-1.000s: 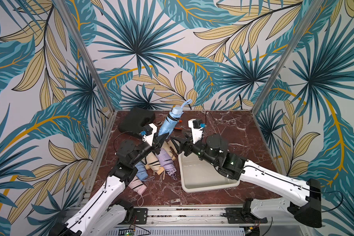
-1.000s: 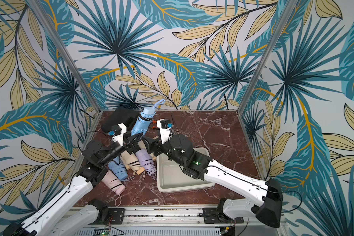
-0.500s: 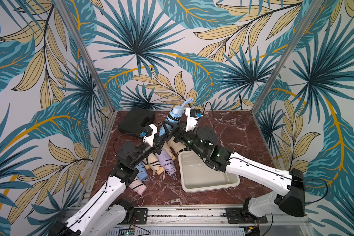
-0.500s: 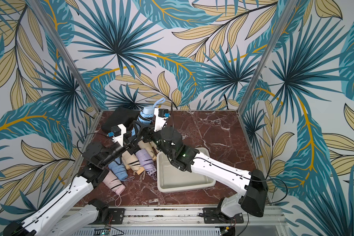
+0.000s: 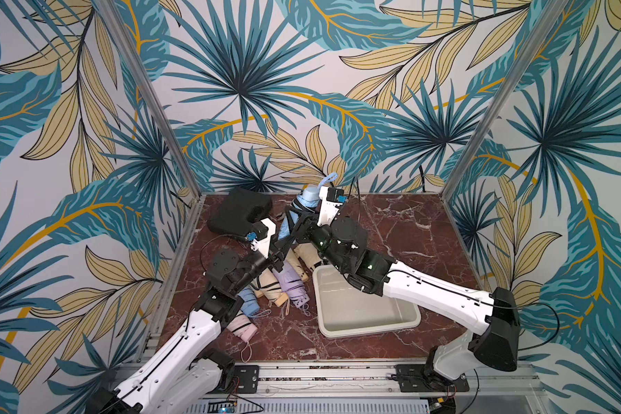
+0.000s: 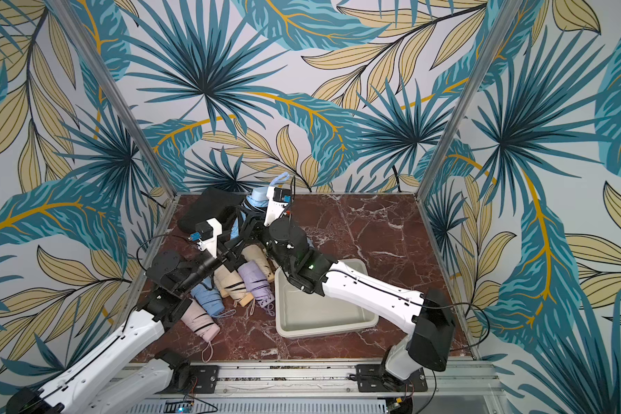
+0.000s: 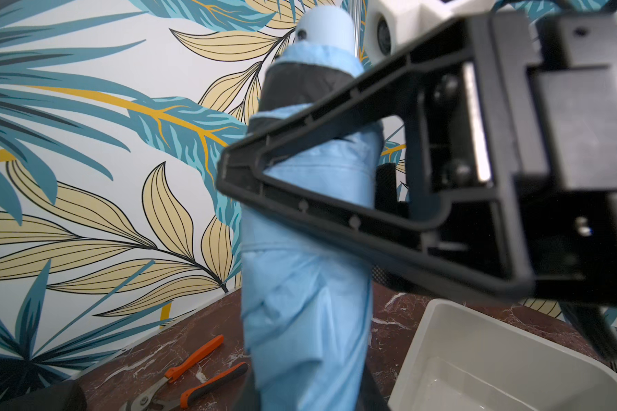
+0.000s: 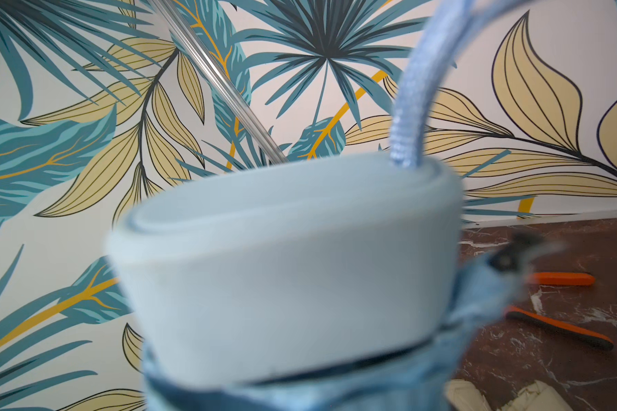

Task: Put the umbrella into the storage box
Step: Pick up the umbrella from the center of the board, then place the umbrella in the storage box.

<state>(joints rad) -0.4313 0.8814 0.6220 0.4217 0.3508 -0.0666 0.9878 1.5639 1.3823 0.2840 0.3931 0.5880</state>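
A light blue folded umbrella (image 5: 288, 226) (image 6: 238, 229) is held nearly upright well above the table, its cap and wrist loop on top. My left gripper (image 5: 284, 248) (image 6: 236, 251) is shut on its lower end; in the left wrist view the umbrella (image 7: 307, 284) rises from between the dark jaws. My right gripper (image 5: 297, 222) (image 6: 247, 224) is closing on the upper half, one finger (image 7: 335, 117) lying across the fabric. The right wrist view is filled by the umbrella's cap (image 8: 285, 277). The white storage box (image 5: 370, 329) (image 6: 323, 331) (image 7: 442, 338) sits to the right, nothing in it.
Several more folded umbrellas, beige, purple, blue and pink, lie in a heap (image 5: 280, 283) (image 6: 230, 283) left of the box. A black moulded case (image 5: 237, 213) (image 6: 208, 208) is at the back left. Orange-handled pliers (image 7: 196, 359) (image 8: 560, 331) lie near the back wall.
My right gripper has swung back and left over the box's corner to the umbrella and is closing on its upper half. The left gripper has kept the umbrella upright in place.
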